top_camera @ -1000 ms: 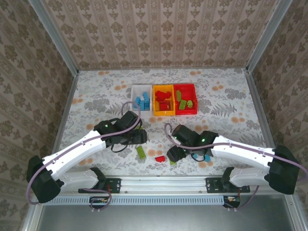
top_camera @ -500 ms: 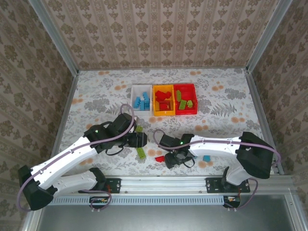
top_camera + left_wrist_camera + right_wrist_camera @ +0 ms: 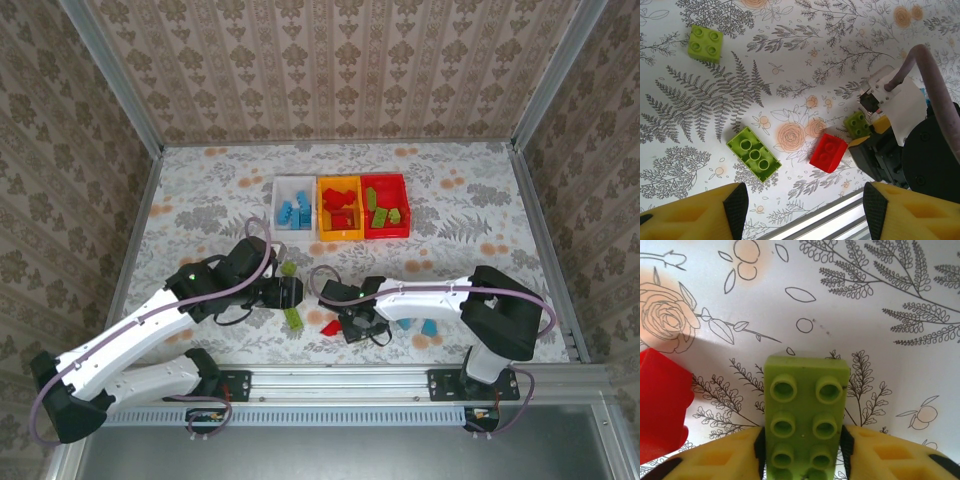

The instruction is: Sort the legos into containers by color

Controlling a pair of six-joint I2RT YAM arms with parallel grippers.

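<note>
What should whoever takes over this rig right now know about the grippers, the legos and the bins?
Left gripper: open, empty, above loose legos.
Right gripper: shut on a green lego, low at the table; whether it is lifted I cannot tell.
Bins: white bin holds blue, orange-yellow bin holds red, red bin holds green.
Done: several legos in each bin.
Left: the gripped green lego, a long green lego, a square green lego, a red lego, and blue legos by the right arm.
</note>
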